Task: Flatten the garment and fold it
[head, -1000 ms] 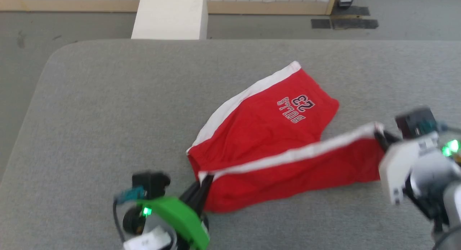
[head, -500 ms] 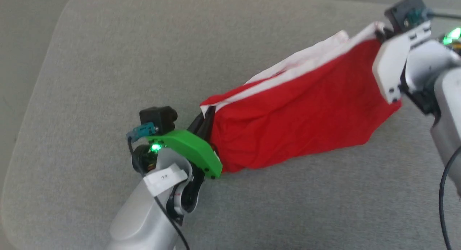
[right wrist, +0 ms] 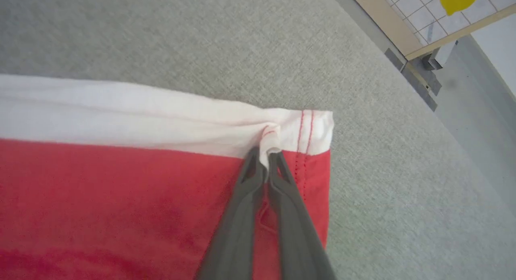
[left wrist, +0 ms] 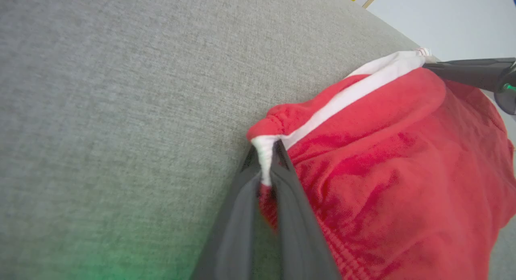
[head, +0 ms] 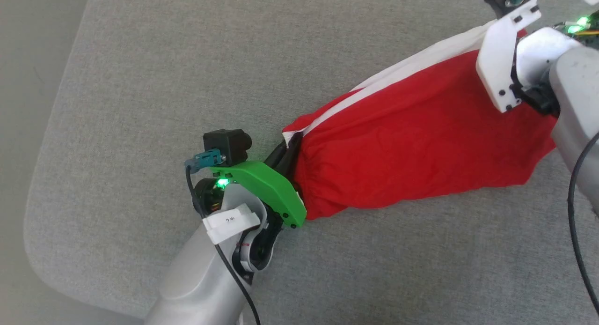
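The garment point(head: 421, 142) is a pair of bright red shorts with a white band along the top edge, stretched between my two grippers on the grey table point(head: 140, 81). My left gripper point(head: 288, 149) is shut on the gathered upper-left corner, where white trim is pinched between the dark fingers point(left wrist: 242, 215). My right gripper point(right wrist: 268, 153) is shut on the white band near the stitched corner of the garment point(right wrist: 121, 191). That arm's white wrist bracket point(head: 503, 67) sits at the upper right. The cloth lies doubled on the table between the two holds.
The table's rounded edge point(head: 37, 231) runs along the left and lower left, with floor point(head: 23, 58) beyond. A wooden-framed tiled barrier point(right wrist: 403, 30) stands past the far end of the table. A black cable point(head: 573, 212) hangs from the right arm.
Both grippers have lowered the held edge, so the garment rests doubled on the table; the printed leg no longer shows. The head camera has tilted down.
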Robot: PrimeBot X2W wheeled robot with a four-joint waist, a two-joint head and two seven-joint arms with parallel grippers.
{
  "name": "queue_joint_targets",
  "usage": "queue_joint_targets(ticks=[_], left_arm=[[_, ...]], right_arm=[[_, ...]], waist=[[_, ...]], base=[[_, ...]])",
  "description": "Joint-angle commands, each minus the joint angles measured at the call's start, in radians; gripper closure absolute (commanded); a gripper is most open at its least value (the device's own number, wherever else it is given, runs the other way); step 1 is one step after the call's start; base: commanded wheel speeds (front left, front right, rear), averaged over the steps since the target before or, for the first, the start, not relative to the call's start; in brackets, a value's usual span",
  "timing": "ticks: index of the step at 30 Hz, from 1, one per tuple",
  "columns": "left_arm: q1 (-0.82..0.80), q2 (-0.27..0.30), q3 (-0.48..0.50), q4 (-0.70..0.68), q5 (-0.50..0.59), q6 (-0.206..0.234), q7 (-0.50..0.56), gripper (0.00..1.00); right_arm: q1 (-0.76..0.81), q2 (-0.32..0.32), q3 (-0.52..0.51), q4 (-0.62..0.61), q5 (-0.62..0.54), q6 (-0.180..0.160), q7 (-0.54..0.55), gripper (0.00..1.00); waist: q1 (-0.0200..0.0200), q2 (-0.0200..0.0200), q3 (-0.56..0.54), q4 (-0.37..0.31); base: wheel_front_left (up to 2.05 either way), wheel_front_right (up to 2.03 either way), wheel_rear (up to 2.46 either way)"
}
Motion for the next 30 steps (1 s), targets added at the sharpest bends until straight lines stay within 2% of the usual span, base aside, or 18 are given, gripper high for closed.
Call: queue_joint_targets(ticks=[1,2,3,4,5,9,14,16,17,19,23,26,30], left_arm=[[0.005,-0.001,-0.009,0.021,-0.018,-0.002,0.020,0.59],[0.008,-0.001,-0.010,0.021,-0.022,-0.004,0.023,0.00],[0.010,0.000,-0.011,0.018,-0.024,-0.007,0.023,0.00],[0.012,0.003,-0.012,0.015,-0.024,-0.011,0.020,0.00],[0.014,0.006,-0.013,0.011,-0.021,-0.014,0.015,0.00],[0.036,0.020,0.001,-0.011,-0.009,-0.013,-0.045,0.00],[0.101,0.046,0.033,-0.043,0.022,-0.005,-0.182,0.00],[0.129,0.062,0.047,-0.059,0.048,-0.003,-0.238,0.00],[0.163,0.077,0.080,-0.081,0.092,-0.004,-0.275,0.00],[0.180,0.081,0.114,-0.104,0.135,-0.015,-0.281,0.00],[0.213,0.061,0.207,-0.189,0.273,-0.073,-0.282,0.00],[0.238,0.031,0.278,-0.226,0.361,-0.134,-0.282,0.00],[0.263,-0.007,0.353,-0.262,0.440,-0.183,-0.283,0.00]], right_arm=[[-0.016,0.004,0.008,0.021,0.017,-0.002,0.019,1.00],[-0.019,0.006,0.006,0.032,0.029,-0.002,0.023,1.00],[-0.021,0.008,0.004,0.038,0.035,-0.002,0.021,0.77],[-0.020,0.009,0.005,0.041,0.038,-0.002,0.008,0.46],[-0.018,0.008,0.001,0.044,0.042,-0.002,-0.005,0.00],[0.012,0.014,-0.043,0.057,0.055,-0.002,-0.097,0.00],[0.098,0.040,-0.137,0.064,0.082,-0.002,-0.250,0.00],[0.136,0.047,-0.169,0.058,0.081,-0.002,-0.320,0.00],[0.192,0.065,-0.228,0.061,0.092,-0.002,-0.396,0.00],[0.222,0.078,-0.264,0.064,0.098,-0.002,-0.430,0.00],[0.259,0.104,-0.327,0.080,0.101,-0.002,-0.461,0.00],[0.265,0.126,-0.376,0.102,0.103,-0.002,-0.457,0.00],[0.254,0.150,-0.451,0.150,0.096,-0.002,-0.433,0.00]], waist=[[-0.0001,0.0000,0.002,0.006],[-0.0001,0.0000,-0.005,0.004],[-0.0001,0.0000,-0.010,0.003],[-0.0001,0.0000,-0.018,0.001],[-0.0001,0.0000,-0.025,-0.001],[-0.0001,0.0000,-0.072,-0.013],[-0.0001,0.0000,-0.156,-0.031],[-0.0001,0.0000,-0.184,-0.036],[-0.0001,0.0000,-0.215,-0.038],[-0.0001,0.0000,-0.227,-0.039],[-0.0001,0.0000,-0.232,-0.038],[-0.0001,0.0000,-0.225,-0.036],[-0.0001,0.0000,-0.214,-0.029]], base=[[0.00,0.00,0.00],[0.00,0.00,0.00],[0.00,0.00,0.00],[0.00,0.00,0.00],[0.00,0.00,0.00],[0.00,0.00,0.00],[0.00,0.00,0.00],[0.00,0.00,0.00],[0.00,0.00,0.00],[0.00,0.00,0.00],[0.00,0.00,0.00],[0.00,0.00,0.00],[0.00,0.00,0.00]])
